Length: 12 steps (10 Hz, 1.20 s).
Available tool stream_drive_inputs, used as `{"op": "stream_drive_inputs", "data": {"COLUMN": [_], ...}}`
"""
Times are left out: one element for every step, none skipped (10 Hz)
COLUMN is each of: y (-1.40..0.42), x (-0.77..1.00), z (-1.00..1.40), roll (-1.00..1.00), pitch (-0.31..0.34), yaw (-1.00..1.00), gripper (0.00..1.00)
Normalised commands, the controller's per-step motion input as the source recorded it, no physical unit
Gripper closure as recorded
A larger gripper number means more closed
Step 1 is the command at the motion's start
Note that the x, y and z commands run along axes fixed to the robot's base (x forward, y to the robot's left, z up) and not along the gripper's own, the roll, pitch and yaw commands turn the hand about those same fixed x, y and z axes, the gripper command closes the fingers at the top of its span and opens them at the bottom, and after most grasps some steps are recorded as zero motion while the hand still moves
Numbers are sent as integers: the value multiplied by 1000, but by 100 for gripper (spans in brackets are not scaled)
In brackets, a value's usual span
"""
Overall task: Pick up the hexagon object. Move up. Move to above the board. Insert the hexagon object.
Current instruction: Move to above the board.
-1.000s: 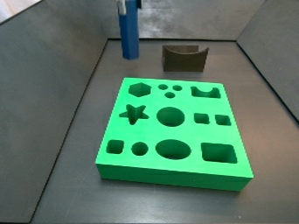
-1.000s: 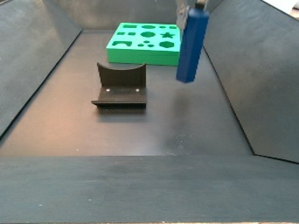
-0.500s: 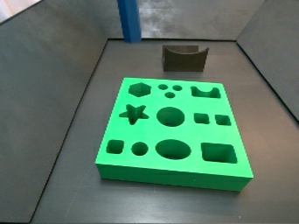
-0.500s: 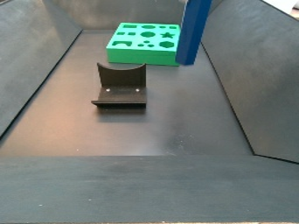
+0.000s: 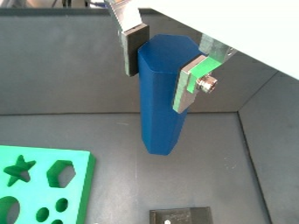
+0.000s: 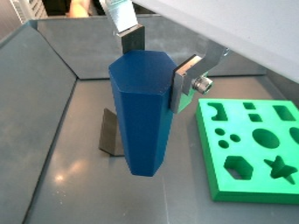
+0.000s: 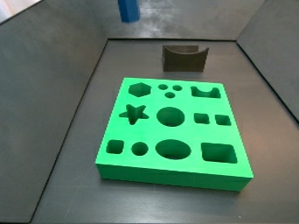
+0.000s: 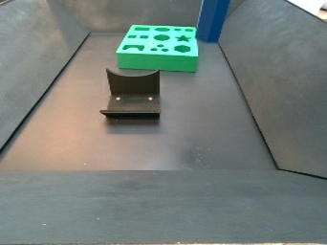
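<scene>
Between the flat silver fingers of the gripper the hexagon object is pinched near its upper end; the jaws are closed against opposite sides of the blue post, as is seen in both wrist views. Its long axis hangs straight down from the jaws, and its lower end is clear of the dark floor with open air beneath it.

The relation on which the coming move turns is judged to be sideways: the board lies flat on the floor, off to one side of the hanging hexagon object and well below it, not under it. A level carry toward the board is therefore called for before any lowering. The hexagon hole is seen open and unblocked among the other cut-outs.

Farther off, in a side view, only the lower tip of the hexagon object is shown at the upper edge of the picture, beyond the far edge of the board; the gripper itself is out of frame there. The fixture stands on the floor off to one side, but it is low, and ample height is judged to be held over it. The grey walls stand well apart from the board, so room for the carry is open.
</scene>
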Motion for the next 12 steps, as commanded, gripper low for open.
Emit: {"op": "stream_drive_inputs", "data": {"y": [-25, -18, -13, -1000, -1000, -1000, -1000, -1000, -1000, -1000, -1000, -1000], "x": [5, 5, 3, 284, 292, 316, 326, 329, 339, 361, 374, 414], "z": [541, 383, 174, 32, 32, 34, 40, 45, 46, 51, 57, 67], "roll": [124, 123, 122, 14, 14, 7, -3, 15, 31, 30, 38, 43], "pitch": [96, 97, 91, 254, 261, 289, 314, 331, 361, 393, 419, 489], "yaw": [51, 53, 56, -1000, -1000, -1000, -1000, -1000, -1000, -1000, -1000, -935], "gripper": [100, 100, 100, 100, 100, 100, 100, 100, 100, 100, 100, 100]}}
